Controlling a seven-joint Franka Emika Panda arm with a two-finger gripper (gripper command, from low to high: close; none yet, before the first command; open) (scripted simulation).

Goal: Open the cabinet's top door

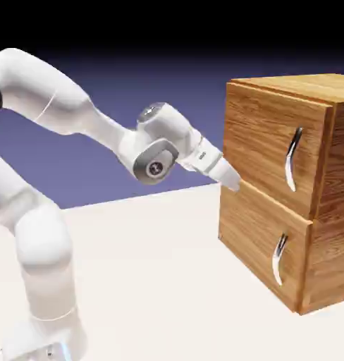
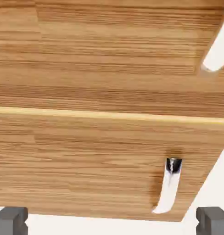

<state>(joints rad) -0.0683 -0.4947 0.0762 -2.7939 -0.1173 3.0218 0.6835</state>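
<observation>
The gripper (image 2: 112,221) has its jaws wide apart. The cabinet (image 1: 333,183), striped brown wood grain, stands at the exterior view's right. Its top door (image 1: 266,141) is the upper panel; its curved silver handle (image 1: 293,159) is cut off in the hand view.

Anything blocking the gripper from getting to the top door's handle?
Nothing visible stands between the open gripper and the top door's handle. The lower handle sits on the lower door, below that handle, so it seems out of the way.
</observation>
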